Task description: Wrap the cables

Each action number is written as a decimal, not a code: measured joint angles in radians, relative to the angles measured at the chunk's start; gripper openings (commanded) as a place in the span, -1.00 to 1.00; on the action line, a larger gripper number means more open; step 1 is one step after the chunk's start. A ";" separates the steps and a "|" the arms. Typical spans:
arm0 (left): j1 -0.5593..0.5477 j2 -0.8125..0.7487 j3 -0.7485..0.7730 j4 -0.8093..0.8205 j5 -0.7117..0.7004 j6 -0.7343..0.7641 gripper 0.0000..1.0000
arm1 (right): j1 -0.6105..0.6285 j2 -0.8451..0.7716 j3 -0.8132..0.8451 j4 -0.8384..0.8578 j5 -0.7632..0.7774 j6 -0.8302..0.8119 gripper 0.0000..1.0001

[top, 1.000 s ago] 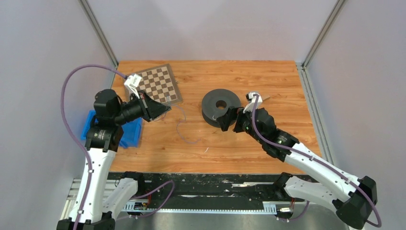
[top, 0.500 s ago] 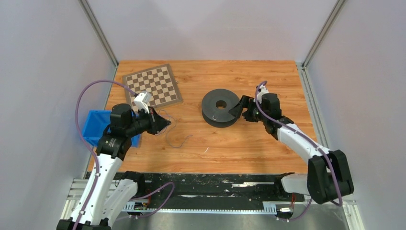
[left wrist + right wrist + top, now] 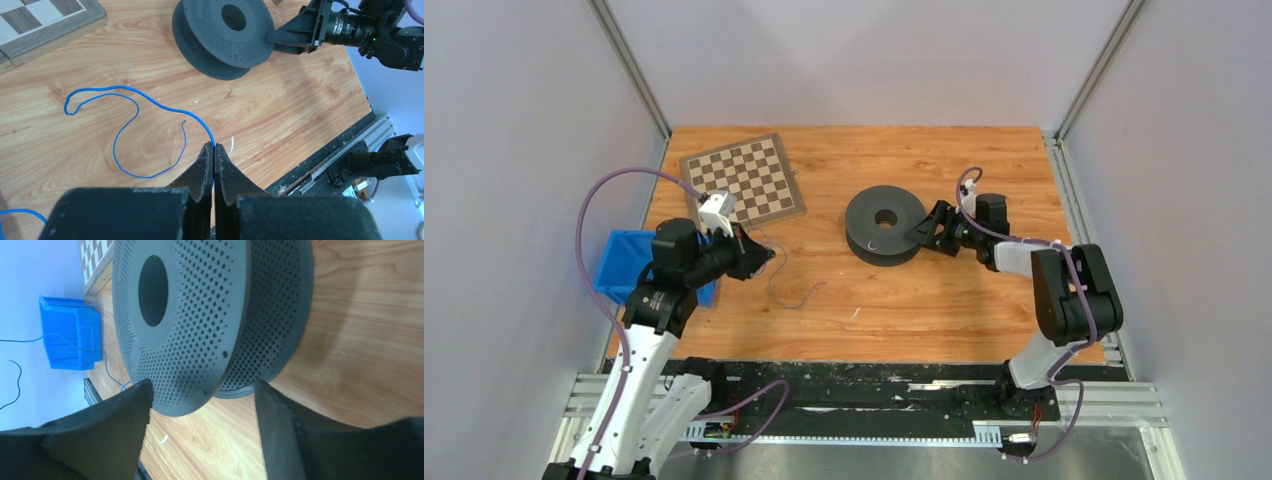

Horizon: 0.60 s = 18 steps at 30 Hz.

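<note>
The cable is a thin blue wire lying in loose curves on the wooden table, seen in the left wrist view (image 3: 122, 88) and in the top view (image 3: 796, 303). My left gripper (image 3: 214, 148) is shut on the cable, which runs out from between its tips; it also shows in the top view (image 3: 767, 256), well above the table's left side. My right gripper (image 3: 202, 385) is open and empty, its fingers just off the rim of the dark grey two-disc spool (image 3: 200, 315). In the top view it (image 3: 921, 232) is at the spool's (image 3: 864, 228) right side.
A chessboard (image 3: 744, 180) lies at the back left. A blue bin (image 3: 621, 268) stands at the left edge beside the left arm, and the cable trails towards it. The table's near edge with a black rail (image 3: 345, 150) is well away from the left gripper.
The left gripper came down and towards the near side with the cable, then held almost still. The right arm folded back, bringing its open gripper down at the spool's right side.
</note>
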 measured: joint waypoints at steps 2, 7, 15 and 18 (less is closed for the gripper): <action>0.000 -0.002 0.000 -0.003 -0.008 0.003 -1.00 | -0.005 0.059 0.002 0.053 -0.031 0.026 -0.03; 0.000 0.000 0.000 -0.017 -0.026 0.010 -1.00 | -0.015 0.122 0.022 0.143 -0.101 0.080 -0.60; 0.000 0.008 0.000 -0.029 -0.047 0.014 -1.00 | 0.007 0.005 0.087 0.043 -0.117 0.098 -1.00; 0.000 0.008 0.000 -0.029 -0.054 0.014 -1.00 | 0.063 -0.113 0.142 -0.096 0.011 0.064 -1.00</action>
